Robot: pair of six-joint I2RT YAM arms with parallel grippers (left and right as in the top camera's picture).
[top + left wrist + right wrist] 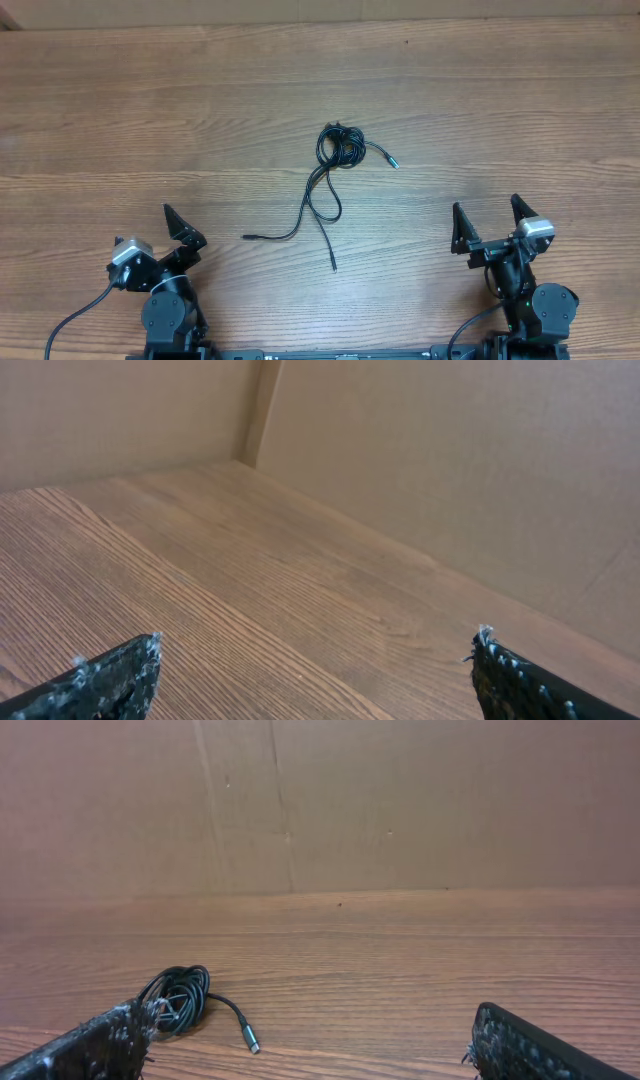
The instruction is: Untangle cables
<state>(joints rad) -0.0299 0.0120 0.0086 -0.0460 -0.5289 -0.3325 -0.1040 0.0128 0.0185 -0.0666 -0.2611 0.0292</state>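
The cables (340,146) lie mid-table as a tight black coil with a bluish plug tip (394,163) sticking out to the right and two loose tails (318,210) running toward the front. In the right wrist view the coil (178,995) and its plug (250,1042) show at lower left. My left gripper (186,226) stands open at the front left, well apart from the cables. My right gripper (487,220) stands open at the front right, also apart from them. Both hold nothing. The left wrist view shows only bare wood between its fingertips (135,665).
The wooden table (500,100) stretches wide around the cables. A brown cardboard wall (400,800) stands along the table's far edge, and a corner of it (262,410) shows in the left wrist view.
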